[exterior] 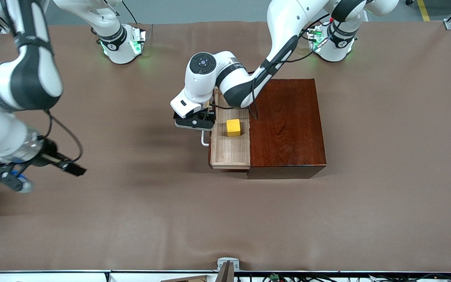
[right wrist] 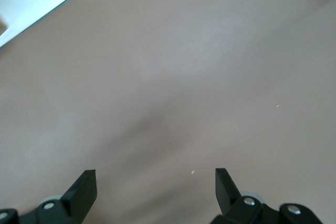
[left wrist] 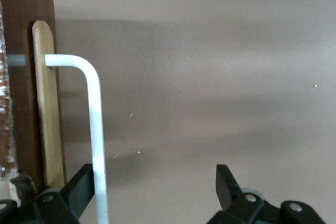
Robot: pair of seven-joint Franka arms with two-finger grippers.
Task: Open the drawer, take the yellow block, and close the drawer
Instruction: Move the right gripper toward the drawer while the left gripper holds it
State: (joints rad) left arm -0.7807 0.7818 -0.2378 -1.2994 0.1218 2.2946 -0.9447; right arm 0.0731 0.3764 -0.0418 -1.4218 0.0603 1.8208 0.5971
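The drawer, a pale wood tray, stands pulled out of the reddish-brown box toward the right arm's end of the table. The yellow block lies in the tray, close to the box. My left gripper hovers at the drawer's front, over the white bar handle. In the left wrist view the gripper is open, and the handle runs between its fingers, close beside one of them. My right gripper is moving, open, over bare table; the right wrist view shows nothing between its fingers.
Brown paper covers the table. The left arm's elbow reaches over the box's corner and the drawer's farther end. A small metal bracket sits at the table edge nearest the front camera.
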